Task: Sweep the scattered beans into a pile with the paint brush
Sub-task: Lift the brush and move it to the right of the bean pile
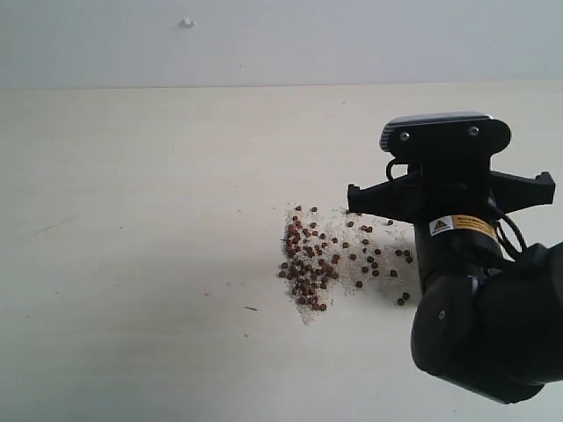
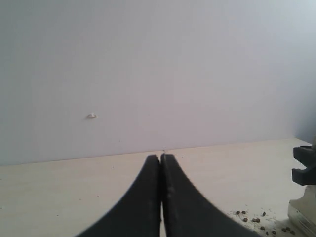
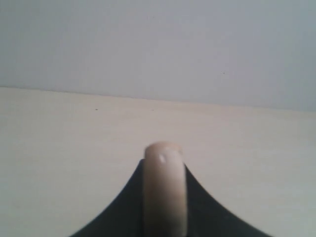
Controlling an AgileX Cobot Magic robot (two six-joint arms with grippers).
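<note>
Dark reddish-brown beans [image 1: 310, 264] mixed with white grains lie mid-table, dense on the left and thinning toward loose ones [image 1: 387, 259] by my right arm [image 1: 466, 264]. That arm hides its own fingers and the brush in the exterior view. In the right wrist view my right gripper [image 3: 165, 165] is shut on the paint brush's light wooden handle [image 3: 165, 197], whose rounded end pokes out past the fingertips. A pale part of the brush shows at the edge of the left wrist view, next to a few beans [image 2: 252, 219]. My left gripper [image 2: 161, 158] is shut on nothing, above the table.
The pale table [image 1: 132, 220] runs back to a plain white wall [image 1: 264, 44]. A small white speck [image 1: 186, 22] sits on the wall. The black body of my right arm fills the front right corner of the exterior view.
</note>
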